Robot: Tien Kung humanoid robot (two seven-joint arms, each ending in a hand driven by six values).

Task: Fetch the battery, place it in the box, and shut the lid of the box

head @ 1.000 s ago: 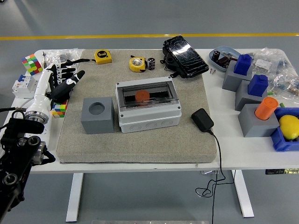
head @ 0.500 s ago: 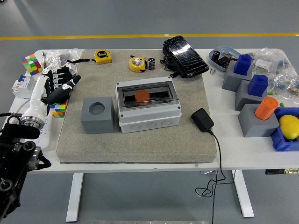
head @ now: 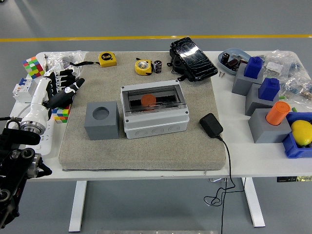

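Observation:
A grey box stands in the middle of the felt mat. Its clear lid lies flat over it. An orange round object, seemingly the battery, shows through the lid inside the box. My left hand hovers at the mat's left edge, well left of the box. Its black fingers are relaxed and hold nothing. The right arm is out of the picture.
A grey block with a round hole sits left of the box. A black adapter with its cable lies to the right. Tape measures, a small black cylinder and a black case are behind. Colour cubes lie near my hand.
My left arm has drawn back to the left, away from the mat, and the hand sits a little farther from the box. The box and lid have not moved.

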